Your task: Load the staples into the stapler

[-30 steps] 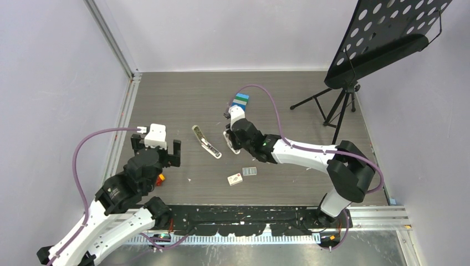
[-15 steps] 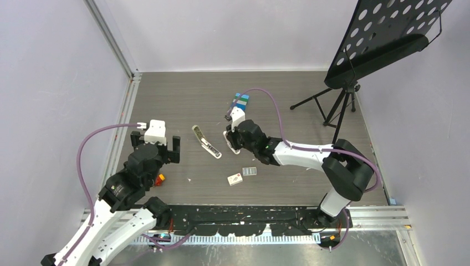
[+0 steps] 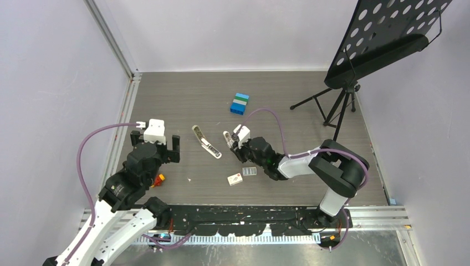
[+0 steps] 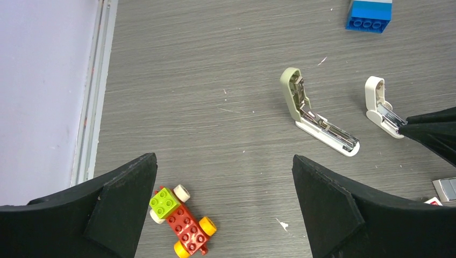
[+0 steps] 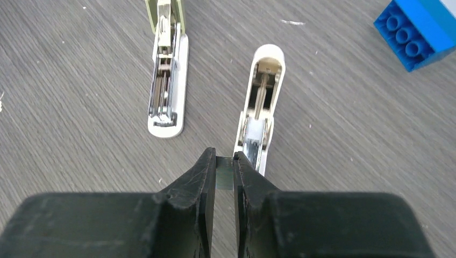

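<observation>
The stapler [image 3: 206, 142] lies near the middle of the table [image 3: 166, 105], its olive lid swung back off the white base, probably to bare the silver channel for loading. In the top view its long axis runs from 11 o'clock, where the olive end points, to 5 o'clock, where the white end points. Just at its 3 o'clock lies a stubby white piece [image 5: 261, 102], roughly parallel. The right gripper [image 5: 225, 161] is pressed onto a thin strip of staples [image 5: 225, 177], held lengthwise, seemingly to slide into a channel; it lines up with the white piece, not the stapler. The staples box [image 3: 235, 178] and its grey insert [image 3: 249, 171] lie at the gripper's 6 and 5 o'clock. The left gripper [image 4: 223, 166] hangs spread wide and empty at the stapler's 9 o'clock, likely keeping clear.
</observation>
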Robot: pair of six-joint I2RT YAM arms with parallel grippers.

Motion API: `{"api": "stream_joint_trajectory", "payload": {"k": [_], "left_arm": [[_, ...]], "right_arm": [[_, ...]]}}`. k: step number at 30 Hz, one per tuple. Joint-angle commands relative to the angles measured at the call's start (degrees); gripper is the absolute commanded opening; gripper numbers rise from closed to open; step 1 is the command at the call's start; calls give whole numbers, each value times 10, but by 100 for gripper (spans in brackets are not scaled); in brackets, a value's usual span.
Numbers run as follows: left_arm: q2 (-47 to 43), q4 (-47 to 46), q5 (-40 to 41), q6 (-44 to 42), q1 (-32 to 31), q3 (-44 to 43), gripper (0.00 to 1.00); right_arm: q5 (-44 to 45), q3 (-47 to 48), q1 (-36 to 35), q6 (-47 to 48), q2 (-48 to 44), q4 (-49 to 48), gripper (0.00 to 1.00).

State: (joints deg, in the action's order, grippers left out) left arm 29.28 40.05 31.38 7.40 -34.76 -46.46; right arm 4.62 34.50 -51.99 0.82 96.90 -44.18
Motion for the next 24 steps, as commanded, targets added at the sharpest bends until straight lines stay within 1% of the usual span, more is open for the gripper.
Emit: {"api": "stream_joint_trajectory", "payload": {"k": [1,3,7,24], "left_arm": [[8,-28,-13,-1,8,0,100],[11,-27,-16,0,11,-1,100],[12,-26,-22,1,15,-1,100],[13,-30,-38,2,30,-1,100]], "right_arm": [[-19,81,2,27,-15,66,11],[-22,94,3,31,-10,82,9],[-14,74,3,30,-7,37,9],[-2,92,31,13,37,41,7]]}}
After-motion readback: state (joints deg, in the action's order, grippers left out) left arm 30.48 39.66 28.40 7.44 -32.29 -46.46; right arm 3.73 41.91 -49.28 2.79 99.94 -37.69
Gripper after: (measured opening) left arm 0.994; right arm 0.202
